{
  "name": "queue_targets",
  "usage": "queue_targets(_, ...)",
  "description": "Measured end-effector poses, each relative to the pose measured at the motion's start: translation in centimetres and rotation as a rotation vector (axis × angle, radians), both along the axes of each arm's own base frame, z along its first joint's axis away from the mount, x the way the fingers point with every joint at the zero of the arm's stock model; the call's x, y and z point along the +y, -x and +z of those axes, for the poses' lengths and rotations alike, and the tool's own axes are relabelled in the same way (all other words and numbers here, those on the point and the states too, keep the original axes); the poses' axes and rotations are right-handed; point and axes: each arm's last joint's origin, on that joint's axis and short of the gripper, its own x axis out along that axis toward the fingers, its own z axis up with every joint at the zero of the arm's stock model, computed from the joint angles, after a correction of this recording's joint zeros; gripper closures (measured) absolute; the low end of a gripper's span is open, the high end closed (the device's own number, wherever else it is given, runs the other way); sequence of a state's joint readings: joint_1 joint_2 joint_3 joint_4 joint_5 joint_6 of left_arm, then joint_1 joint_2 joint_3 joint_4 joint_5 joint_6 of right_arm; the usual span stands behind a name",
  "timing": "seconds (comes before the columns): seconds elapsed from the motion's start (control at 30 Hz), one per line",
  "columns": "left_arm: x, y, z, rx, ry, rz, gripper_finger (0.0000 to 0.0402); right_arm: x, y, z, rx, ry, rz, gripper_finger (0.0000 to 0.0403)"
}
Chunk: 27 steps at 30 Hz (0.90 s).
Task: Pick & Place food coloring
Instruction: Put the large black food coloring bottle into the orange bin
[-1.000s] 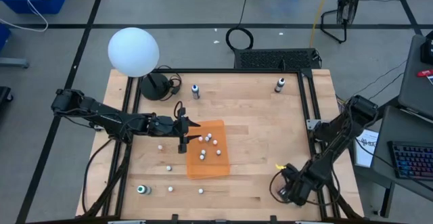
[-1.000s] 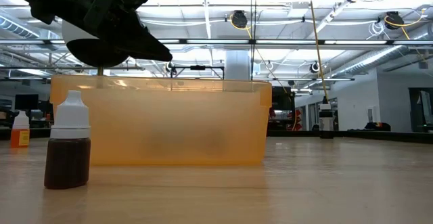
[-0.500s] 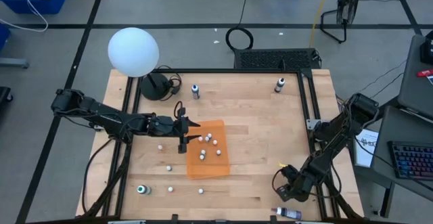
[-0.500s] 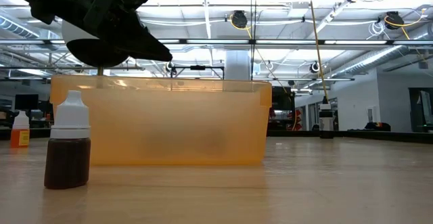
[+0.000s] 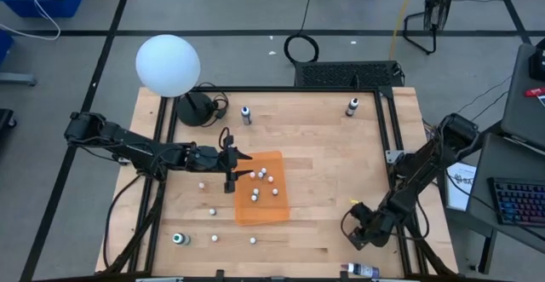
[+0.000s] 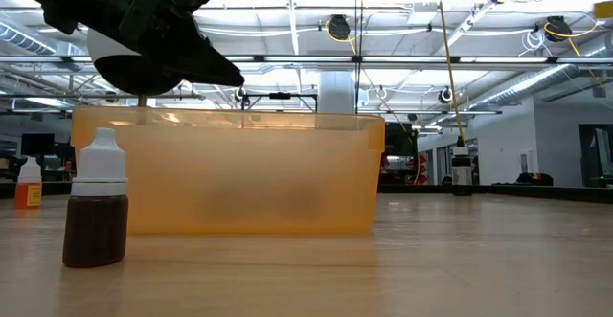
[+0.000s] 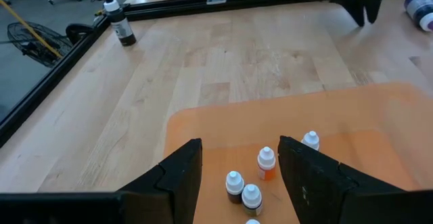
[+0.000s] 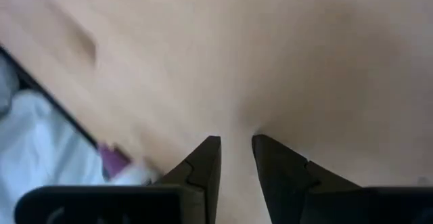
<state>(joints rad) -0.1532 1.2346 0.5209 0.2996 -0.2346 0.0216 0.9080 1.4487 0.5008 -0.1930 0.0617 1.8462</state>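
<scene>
Several food coloring bottles (image 5: 262, 182) stand in the orange bin (image 5: 271, 215); in the left wrist view they show as white-capped bottles (image 7: 266, 163). More bottles stand loose on the table: one (image 5: 212, 211) left of the bin, a green-topped one (image 5: 178, 238) and a brown one (image 6: 96, 212). Another bottle (image 5: 361, 269) lies on its side at the table's near edge. My left gripper (image 7: 240, 146) hangs open over the bin's left part (image 5: 232, 180). My right gripper (image 8: 235, 143) points down at bare wood near the front right corner (image 5: 358, 231), its fingers slightly apart with nothing between them.
A white globe lamp (image 5: 168, 64) stands at the far left corner. Two dark bottles (image 5: 246, 114) (image 5: 352, 106) stand near the far edge. A black frame rail (image 5: 396, 171) runs along the right side. Bare wood lies between the bin and the right arm.
My right gripper has sunk toward the table and shifted a little toward the far edge, tipping more steeply down. A bottle now lies at the near edge below it, where none showed a second ago. My left arm has kept still.
</scene>
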Motion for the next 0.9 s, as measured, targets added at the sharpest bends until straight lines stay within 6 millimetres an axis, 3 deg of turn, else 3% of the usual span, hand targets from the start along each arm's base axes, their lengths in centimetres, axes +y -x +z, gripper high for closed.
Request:
queue_targets(0.2, 0.0, 0.0, 0.0, 0.000, 0.000, 0.000, 0.0204, 0.5, -1.7, 4.7, -0.031, 0.025, -0.035, 0.0321)
queue_targets(0.4, 0.0, 0.0, 0.0, -0.002, 0.000, 0.000, 0.0204, 3.2, -4.3, 14.1, 0.000, 0.089, 0.017, 0.0355)
queue_targets(0.5, 0.0, 0.0, 0.1, -0.010, 0.002, 0.000, 0.0204, 5.0, -6.1, 18.1, -0.067, 0.118, 0.040, 0.0371)
queue_targets(0.57, 0.0, 0.0, 0.1, -0.012, 0.002, 0.000, 0.0204, 6.3, -7.3, 19.6, -0.095, 0.130, 0.062, 0.0381)
queue_targets(0.73, 0.0, -0.1, 0.2, -0.019, 0.003, 0.000, 0.0204, 10.1, -9.8, 18.5, -0.005, 0.087, 0.118, 0.0401)
queue_targets(0.9, 0.0, -0.1, 0.2, -0.019, 0.003, 0.000, 0.0204, 15.1, -10.4, 14.2, 0.159, -0.075, 0.154, 0.0401)
